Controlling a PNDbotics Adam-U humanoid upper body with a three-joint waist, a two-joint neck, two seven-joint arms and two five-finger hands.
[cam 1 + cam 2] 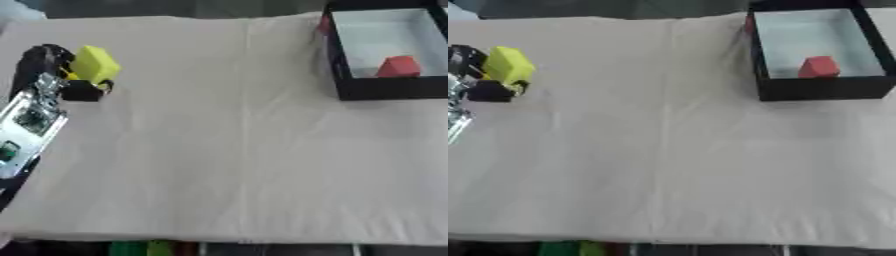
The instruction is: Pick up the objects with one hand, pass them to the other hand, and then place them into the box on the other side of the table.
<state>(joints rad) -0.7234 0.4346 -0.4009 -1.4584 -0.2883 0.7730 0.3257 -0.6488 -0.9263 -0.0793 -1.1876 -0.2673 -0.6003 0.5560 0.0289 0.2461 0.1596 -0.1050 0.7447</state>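
A yellow block (95,64) sits in my left hand (54,75) at the far left of the table, with the black fingers curled round it from behind and below. The arm's silver forearm (26,125) runs down to the lower left edge. At the far right stands a black box (385,89) with a pale inside, and a red block (399,67) lies in it near the front wall. My right hand shows in neither view.
A cream cloth (227,150) covers the whole table, with its front edge near the bottom of the view. Green and red shapes (144,248) show below that edge. A small red thing (325,23) sits against the box's outer left wall.
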